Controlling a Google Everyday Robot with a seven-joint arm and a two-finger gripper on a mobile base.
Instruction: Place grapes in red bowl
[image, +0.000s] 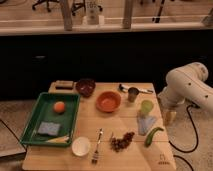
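My pincer (168, 116) hangs at the table's (131, 160) right edge; whether it is released or clenched I cannot tell. The grapes (122, 142) lie to its left in view, nearer the camera, and the red bowl (108, 101) lies further left and beyond. I'd descend over the bunch's middle (the fork (97, 146) lies near), grip gently, and release low over the bowl. The arm's base is cut off.

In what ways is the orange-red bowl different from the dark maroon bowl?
The red bowl is wider, shallower and brighter than the maroon bowl. The red bowl sits in the middle of the table, the maroon bowl nearer its far edge. Both are round and upright. The pincer hangs beside its right edge.
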